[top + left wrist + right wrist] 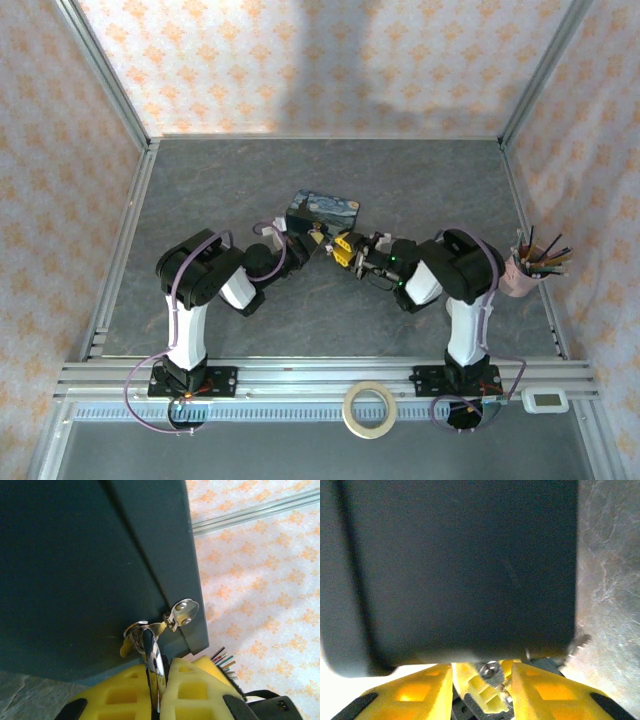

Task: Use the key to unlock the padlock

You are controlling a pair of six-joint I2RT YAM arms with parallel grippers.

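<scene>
The tiny black padlock (148, 640) hangs by its thin silvery shackle (134, 629) from the hasp (184, 613) on the blue tin (322, 209). My left gripper (156, 677) is shut on the padlock. In the top view this left gripper (318, 238) sits at the tin's front edge. My right gripper (345, 249) faces it from the right. Its fingers (540, 692) stand apart around the dark padlock (492, 671) and one left finger, so it is open.
The tin's dark wall (460, 565) stands very close in front of both wrist cameras. A pink cup of pencils (527, 268) stands at the right. A tape roll (370, 409) lies on the near rail. Grey table (330, 320) lies between the arm bases.
</scene>
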